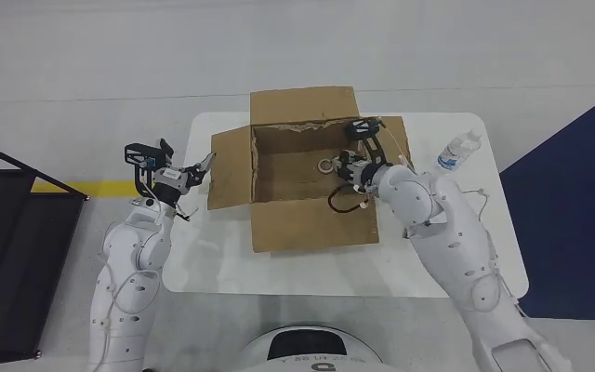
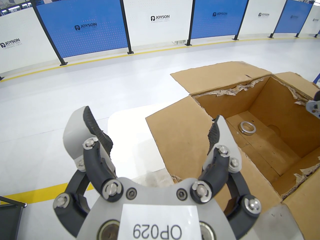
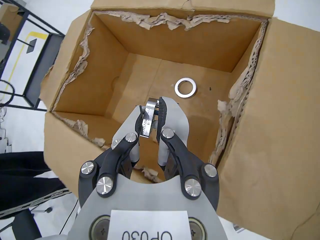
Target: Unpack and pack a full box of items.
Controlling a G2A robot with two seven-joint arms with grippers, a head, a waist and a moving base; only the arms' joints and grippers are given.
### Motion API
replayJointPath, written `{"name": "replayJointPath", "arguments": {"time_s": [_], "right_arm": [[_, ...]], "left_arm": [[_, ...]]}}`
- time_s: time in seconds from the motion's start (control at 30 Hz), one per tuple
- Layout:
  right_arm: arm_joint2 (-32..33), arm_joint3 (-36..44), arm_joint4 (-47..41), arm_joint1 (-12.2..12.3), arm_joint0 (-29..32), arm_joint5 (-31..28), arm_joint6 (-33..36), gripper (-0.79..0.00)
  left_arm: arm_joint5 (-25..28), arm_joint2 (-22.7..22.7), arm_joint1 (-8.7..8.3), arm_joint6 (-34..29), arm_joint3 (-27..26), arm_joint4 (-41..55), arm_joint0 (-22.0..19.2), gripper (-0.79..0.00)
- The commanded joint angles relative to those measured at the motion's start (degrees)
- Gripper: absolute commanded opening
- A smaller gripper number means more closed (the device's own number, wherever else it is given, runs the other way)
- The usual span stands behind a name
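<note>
An open cardboard box [image 1: 279, 223] stands mid-table with its flaps spread. On its floor lies a flat metal ring [image 1: 323, 166], also visible in the wrist views [image 3: 185, 87] [image 2: 247, 127]. My right gripper [image 3: 151, 104] hangs inside the box [image 3: 105, 76], above the floor, shut on a second metal ring [image 3: 148, 121] held on edge. From above, that gripper [image 1: 346, 172] is just right of the lying ring. My left gripper [image 2: 152, 123] stands open and holds nothing, over the table beside the box's left flap [image 2: 175, 138]; the top view places it [image 1: 200, 172] left of the box.
A clear water bottle [image 1: 457, 152] lies on the white table [image 1: 223, 270] to the right of the box. The box's inner edges are torn and ragged. A dark rack [image 1: 28, 214] stands off the table's left side.
</note>
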State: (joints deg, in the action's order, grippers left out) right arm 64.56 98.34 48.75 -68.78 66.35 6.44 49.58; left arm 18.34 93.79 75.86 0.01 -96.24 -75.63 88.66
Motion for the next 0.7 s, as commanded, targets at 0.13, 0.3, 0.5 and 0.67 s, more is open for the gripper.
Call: {"name": "replayJointPath", "arguments": {"time_s": [0.13,0.3,0.5,0.67], "right_arm": [[-7.42,-9.37,3.59,-1.89,-5.93,5.28,-0.99,-0.785],[-11.08,-15.48,2.69,-3.05,-9.68,3.21,1.97,-0.785],[-15.63,-22.58,4.49,-4.72,-13.21,4.62,2.53,-0.653],[-18.92,-26.61,5.97,-6.21,-14.85,5.93,0.59,-0.548]], "left_arm": [[0.0,0.0,0.0,0.0,0.0,0.0,0.0,0.0],[0.0,0.0,0.0,0.0,0.0,0.0,0.0,0.0],[0.0,0.0,0.0,0.0,0.0,0.0,0.0,0.0],[0.0,0.0,0.0,0.0,0.0,0.0,0.0,0.0]]}}
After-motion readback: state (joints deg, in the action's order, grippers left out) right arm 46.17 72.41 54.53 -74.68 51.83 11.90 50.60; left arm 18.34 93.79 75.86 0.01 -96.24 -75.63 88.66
